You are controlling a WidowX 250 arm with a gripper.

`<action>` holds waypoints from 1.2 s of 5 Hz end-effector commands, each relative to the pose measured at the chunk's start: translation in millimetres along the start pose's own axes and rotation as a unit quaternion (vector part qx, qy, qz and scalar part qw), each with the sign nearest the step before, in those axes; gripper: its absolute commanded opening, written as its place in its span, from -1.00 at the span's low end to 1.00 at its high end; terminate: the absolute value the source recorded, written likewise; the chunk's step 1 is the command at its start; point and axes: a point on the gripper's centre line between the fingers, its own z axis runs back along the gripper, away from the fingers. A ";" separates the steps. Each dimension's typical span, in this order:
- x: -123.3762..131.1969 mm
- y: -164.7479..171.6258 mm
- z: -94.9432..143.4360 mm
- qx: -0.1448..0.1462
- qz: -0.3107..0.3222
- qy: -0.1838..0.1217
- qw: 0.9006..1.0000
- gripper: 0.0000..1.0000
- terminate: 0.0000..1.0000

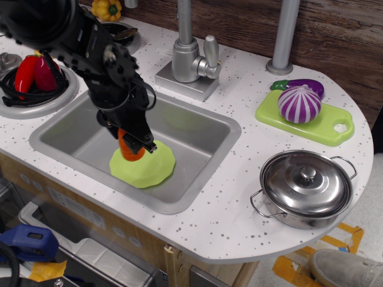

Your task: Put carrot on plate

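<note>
A black gripper (133,143) clamped on an orange carrot (130,150) holds it over a lime-green plate (149,170) (lying inside the metal sink (197,137)).

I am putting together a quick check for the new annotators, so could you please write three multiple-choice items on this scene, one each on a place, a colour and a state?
1. Where does the plate lie?
A. on the cutting board
B. in the sink basin
C. on the stove burner

2. What colour is the cutting board?
A. green
B. blue
C. white

3. What is the state of the carrot?
A. lying loose on the counter
B. inside the steel pot
C. held in the claw over the plate

Answers:
1. B: the lime-green plate rests on the floor of the sink.
2. A: the board under the purple onion is light green.
3. C: the claw is shut on the orange carrot just above the plate's left part; whether it touches the plate cannot be told.
</note>
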 end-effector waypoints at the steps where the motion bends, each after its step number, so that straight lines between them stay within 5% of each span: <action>1: 13.7 22.6 -16.6 -0.027 -0.038 -0.034 0.998 -1.00 -1.00; 3: 17.9 28.7 -44.7 -0.082 -0.072 -0.023 0.994 -1.00 -1.00; 4: 14.8 28.8 -46.8 -0.081 -0.067 -0.015 0.994 -1.00 -1.00; 5: 8.3 25.0 -44.3 -0.069 -0.059 -0.002 0.996 1.00 -1.00; 6: 7.6 25.4 -44.4 -0.068 -0.062 -0.001 0.996 1.00 -1.00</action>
